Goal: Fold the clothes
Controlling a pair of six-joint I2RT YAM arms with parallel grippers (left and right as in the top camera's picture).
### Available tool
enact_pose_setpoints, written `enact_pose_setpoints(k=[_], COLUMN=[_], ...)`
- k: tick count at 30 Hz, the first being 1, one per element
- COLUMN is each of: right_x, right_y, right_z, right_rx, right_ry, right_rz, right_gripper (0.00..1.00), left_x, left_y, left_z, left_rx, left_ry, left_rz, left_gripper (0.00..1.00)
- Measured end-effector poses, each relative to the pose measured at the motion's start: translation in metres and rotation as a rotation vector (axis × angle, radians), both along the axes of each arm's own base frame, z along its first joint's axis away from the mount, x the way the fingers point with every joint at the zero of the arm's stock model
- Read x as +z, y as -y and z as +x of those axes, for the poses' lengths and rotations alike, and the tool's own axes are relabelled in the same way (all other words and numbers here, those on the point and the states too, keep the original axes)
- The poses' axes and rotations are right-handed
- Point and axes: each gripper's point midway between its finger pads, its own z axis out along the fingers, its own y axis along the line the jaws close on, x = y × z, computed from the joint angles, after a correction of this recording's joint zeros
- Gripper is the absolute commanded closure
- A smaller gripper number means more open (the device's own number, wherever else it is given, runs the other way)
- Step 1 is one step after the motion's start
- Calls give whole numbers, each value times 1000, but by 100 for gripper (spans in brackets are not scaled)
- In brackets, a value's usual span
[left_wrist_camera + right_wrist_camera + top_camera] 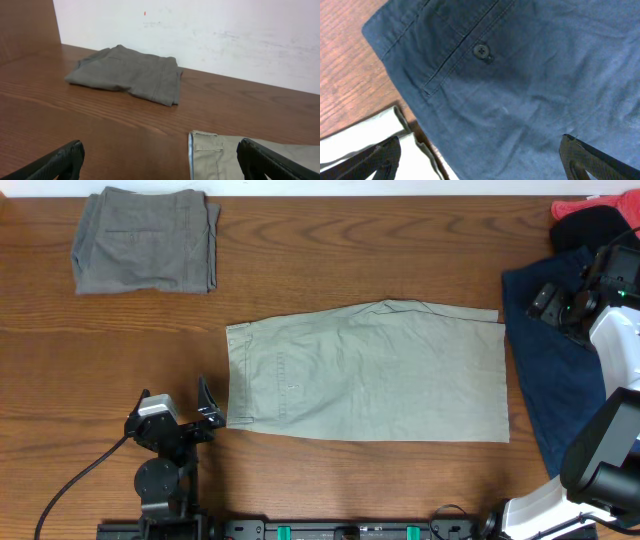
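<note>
Black fingertips [60,161] of the left gripper [160,162] framed the left wrist view, spread wide with nothing between them. Just beyond lay the waistband corner of the khaki shorts [220,152], with a belt loop and neat stitching showing.

From overhead, the khaki shorts [370,375] lay flat in the middle of the wooden table [350,270] as a broad, roughly rectangular sheet of smooth pale cotton. Their long axis ran left to right, with the waistband at the left end and the hem at the right. The left gripper [176,402] sat just beside the lower waistband corner, without gripping it.

The right gripper [480,150] was also wide open and empty, over the navy garment [530,85]. This was a soft, faintly creased twill with double-stitched seams and a dark button [480,50]. I could not tell whether the fingers touched the cloth.

The navy garment [545,385] lay just beside the shorts' hem end. A black piece [590,225] and a red one [578,206] were bunched at the far right corner. Far left, well apart, a grey garment [145,240] sat folded into a squarish stack.
</note>
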Motion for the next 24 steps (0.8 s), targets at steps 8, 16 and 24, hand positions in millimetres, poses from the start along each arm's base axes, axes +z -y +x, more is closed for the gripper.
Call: enact_pose_setpoints(k=[8, 16, 24], right_x=[0, 0, 0], right_y=[0, 0, 0], right_z=[0, 0, 0], right_rx=[0, 0, 0], right_ry=[0, 0, 0], right_rz=[0, 0, 0], right_gripper=[1, 1, 1], left_x=[0, 0, 2], left_y=[0, 1, 38], left_z=[0, 0, 2], left_rx=[0, -7, -195], left_ry=[0, 1, 22], left_rz=[0, -6, -245], left_gripper=[2, 2, 2])
